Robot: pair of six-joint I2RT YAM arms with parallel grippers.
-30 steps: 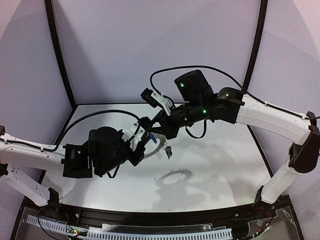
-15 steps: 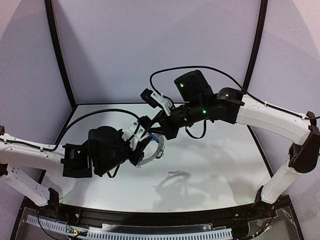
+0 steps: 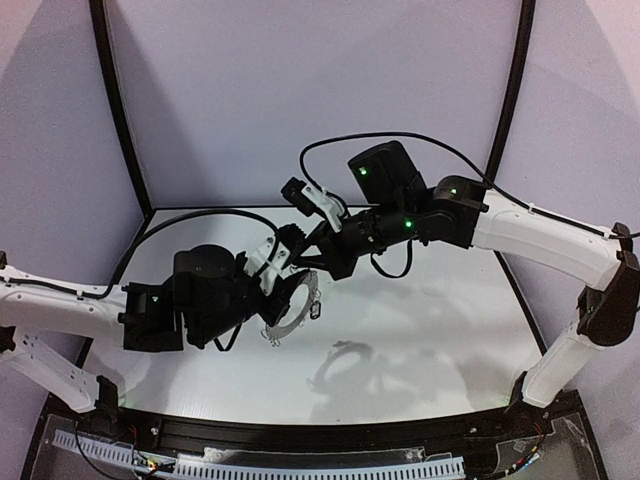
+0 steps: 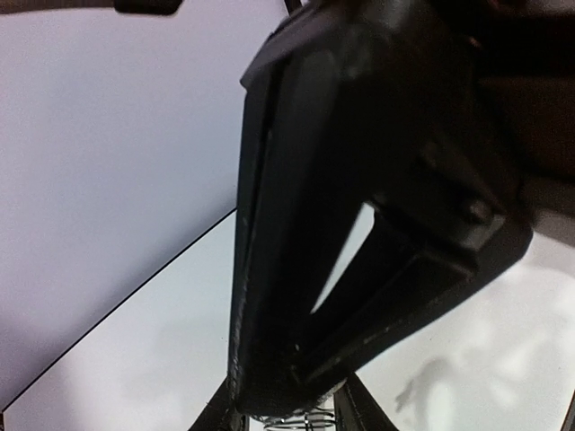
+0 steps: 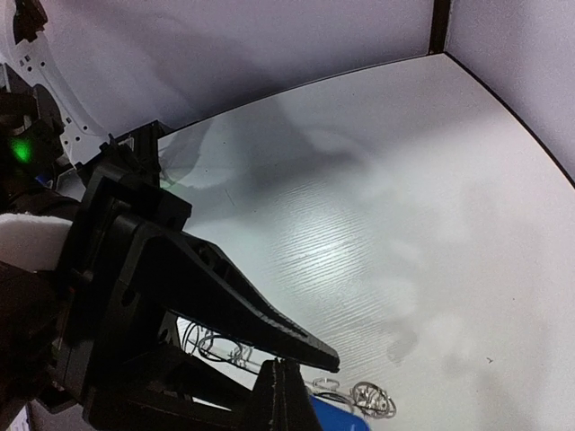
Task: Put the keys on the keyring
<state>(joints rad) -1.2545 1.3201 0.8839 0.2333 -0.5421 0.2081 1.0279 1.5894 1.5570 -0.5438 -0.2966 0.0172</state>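
Note:
In the top view the silvery keyring (image 3: 283,327) hangs above the table between the two arms. My right gripper (image 3: 300,262) is shut on its upper rim. In the right wrist view the right gripper (image 5: 301,364) is pinched on the thin ring edge, with wire loops (image 5: 216,346) on either side. The blue tag of one key (image 5: 337,417) shows just below the tips. A small dark key piece (image 3: 315,312) dangles at the ring's right side. My left gripper (image 3: 272,268) sits just left of the ring. Its fingers (image 4: 220,415) stand apart around wire coils (image 4: 296,420), gripping nothing.
The white table (image 3: 430,330) is bounded by black-framed white walls (image 3: 120,110). The ring's shadow (image 3: 345,360) falls on it near the middle. The right gripper's dark body (image 4: 377,180) fills most of the left wrist view. A cable tray (image 3: 300,465) runs along the near edge.
The left jaws have spread apart and the left arm has drawn slightly left. The keyring has swung down to hang lower and more face-on. The blue tag has gone from the top view.

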